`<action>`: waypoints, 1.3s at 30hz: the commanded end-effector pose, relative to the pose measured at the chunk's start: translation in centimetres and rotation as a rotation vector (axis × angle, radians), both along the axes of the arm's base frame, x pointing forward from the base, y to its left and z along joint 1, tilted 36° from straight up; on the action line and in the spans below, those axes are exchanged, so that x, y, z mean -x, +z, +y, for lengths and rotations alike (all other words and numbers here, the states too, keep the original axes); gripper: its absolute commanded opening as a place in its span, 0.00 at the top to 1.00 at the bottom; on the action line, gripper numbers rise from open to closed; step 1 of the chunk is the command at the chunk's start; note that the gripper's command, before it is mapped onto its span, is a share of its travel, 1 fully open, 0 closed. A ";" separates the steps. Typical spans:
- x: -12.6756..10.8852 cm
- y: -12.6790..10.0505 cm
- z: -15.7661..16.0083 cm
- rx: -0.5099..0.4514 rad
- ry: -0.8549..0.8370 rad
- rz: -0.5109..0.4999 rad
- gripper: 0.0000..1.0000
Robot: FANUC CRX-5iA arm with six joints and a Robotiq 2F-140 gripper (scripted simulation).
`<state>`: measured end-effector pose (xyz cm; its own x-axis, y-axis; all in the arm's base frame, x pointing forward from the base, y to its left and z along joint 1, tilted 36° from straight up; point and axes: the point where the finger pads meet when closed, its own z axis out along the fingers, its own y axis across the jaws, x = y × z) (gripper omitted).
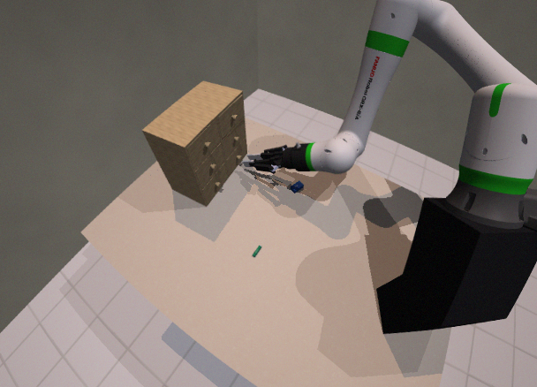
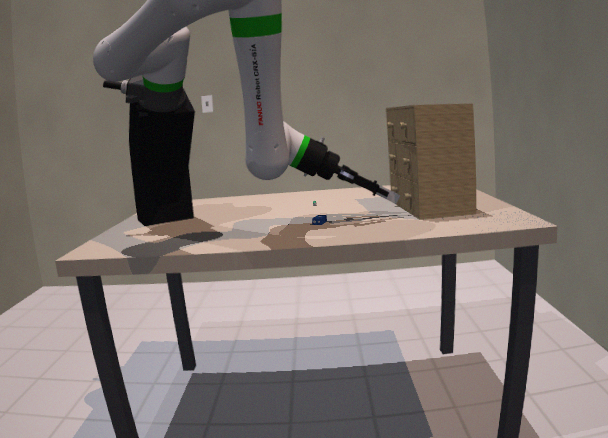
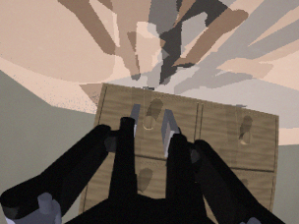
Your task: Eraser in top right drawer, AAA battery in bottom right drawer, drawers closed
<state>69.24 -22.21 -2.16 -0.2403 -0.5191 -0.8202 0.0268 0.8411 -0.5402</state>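
Note:
The small chest [image 1: 170,161] [image 2: 445,157] stands upright with its drawers pushed in, including the top right drawer [image 1: 226,128] [image 2: 409,119]. My gripper [image 1: 249,160] [image 2: 393,197] [image 3: 150,117] is partly open and empty, its tips at the bottom right drawer [image 3: 115,108]. In the wrist view its fingers stand on either side of that drawer's knob [image 3: 149,124]; contact cannot be told. A blue block [image 1: 297,186] [image 2: 319,220], apparently the eraser, lies on the table behind the fingers, toward the arm's base. The green AAA battery [image 1: 257,251] [image 2: 314,203] lies on the table farther off, toward the chest's left side.
The table [image 1: 190,267] [image 2: 475,237] carries the chest near its far edge and the black robot pedestal [image 1: 446,267] [image 2: 160,167] at the opposite end. The bottom left drawer's knob [image 1: 217,185] [image 3: 245,139] sticks out beside the gripper. The arm's shadows fall across the table.

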 end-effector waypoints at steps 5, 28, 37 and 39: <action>0.0 0.0 0.0 0.000 0.000 0.000 0.80; -1.7 0.4 0.2 0.000 0.000 0.000 0.80; -2.8 0.7 0.4 0.000 0.000 0.000 0.80; -3.0 0.8 0.4 0.000 0.000 0.000 0.80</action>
<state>71.97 -21.85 -1.45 -0.2403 -0.5191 -0.8202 0.0269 0.8411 -0.5402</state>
